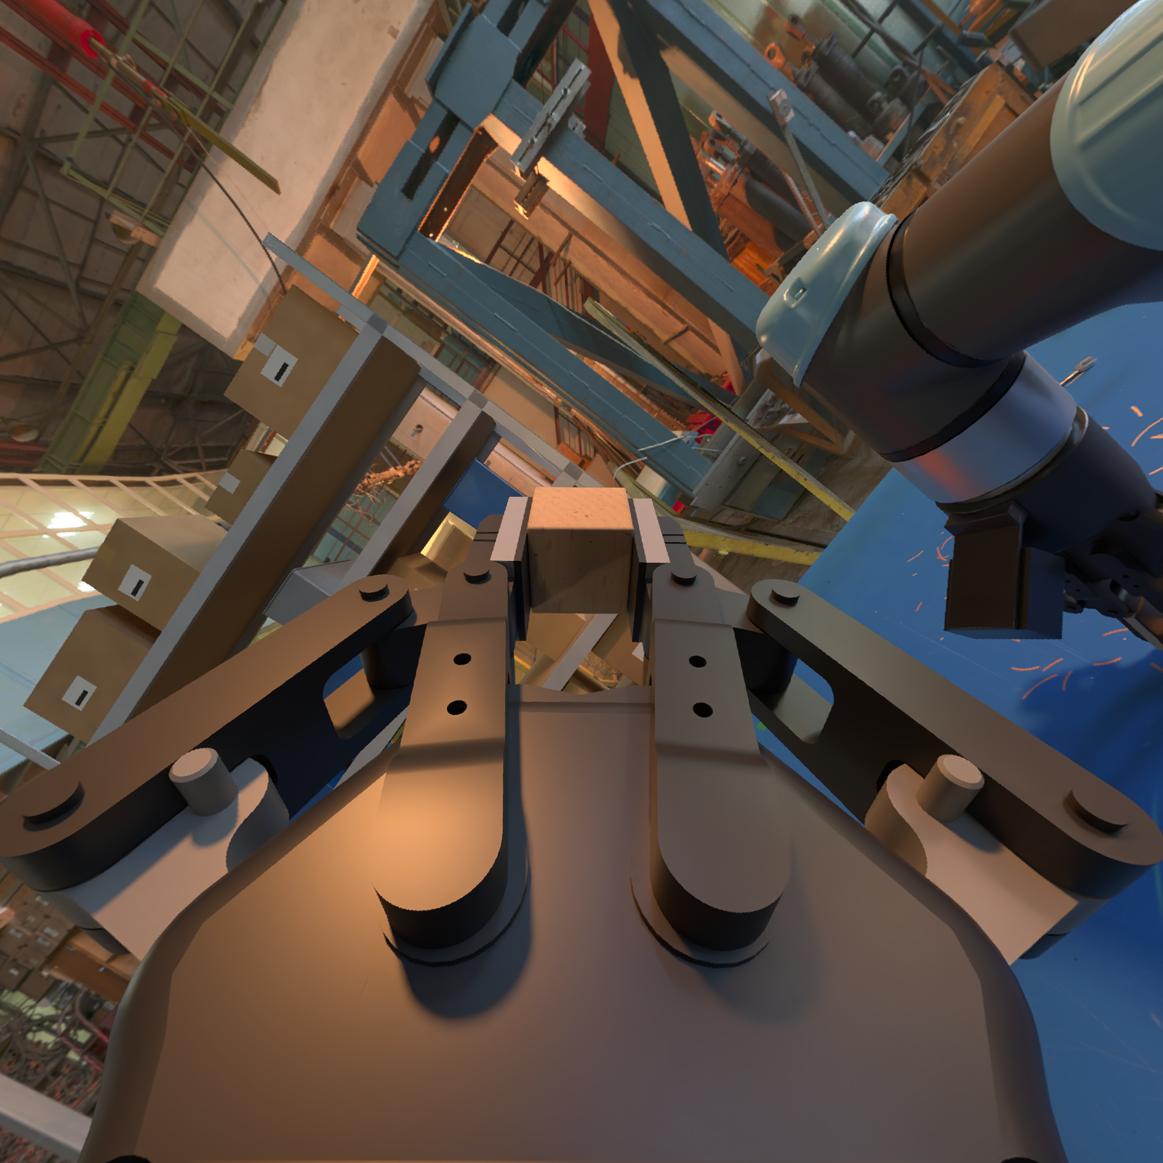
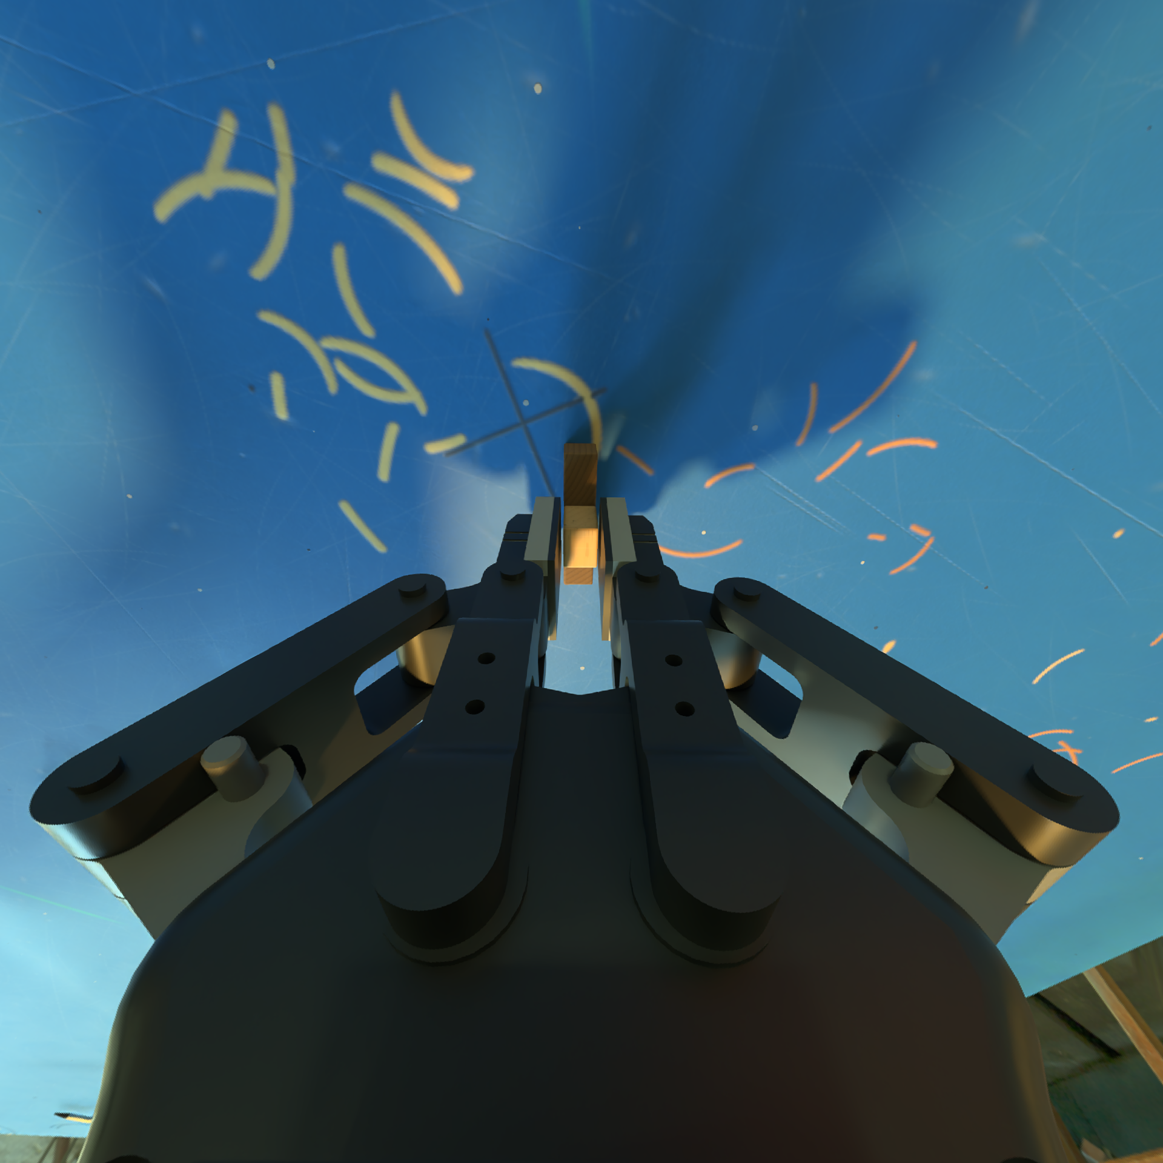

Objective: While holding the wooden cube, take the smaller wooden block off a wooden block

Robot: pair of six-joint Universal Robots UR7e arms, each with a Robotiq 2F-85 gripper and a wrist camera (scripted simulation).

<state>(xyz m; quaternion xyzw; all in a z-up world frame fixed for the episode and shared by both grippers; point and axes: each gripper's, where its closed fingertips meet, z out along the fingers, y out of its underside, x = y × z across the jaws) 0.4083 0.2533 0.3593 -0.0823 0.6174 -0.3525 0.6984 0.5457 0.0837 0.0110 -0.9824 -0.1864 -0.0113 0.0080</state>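
In the left wrist view my left gripper [image 1: 579,535] is shut on the wooden cube [image 1: 579,554], pads flat against two opposite sides, held up in the air. In the right wrist view my right gripper [image 2: 580,525] points down at the blue table [image 2: 818,189]. Its jaws straddle the smaller wooden block [image 2: 580,547], with a thin gap showing on each side. The smaller block sits on a longer wooden block [image 2: 580,472] that lies on the table beyond the fingertips. The right arm [image 1: 982,283] crosses the upper right of the left wrist view.
The blue table bears yellow and orange curved marks [image 2: 403,214] and a thin dark cross [image 2: 522,421]. Shelving with cardboard boxes [image 1: 145,566] and blue steel frames [image 1: 566,189] stand beyond the table. The table's edge shows at the lower right [image 2: 1070,982].
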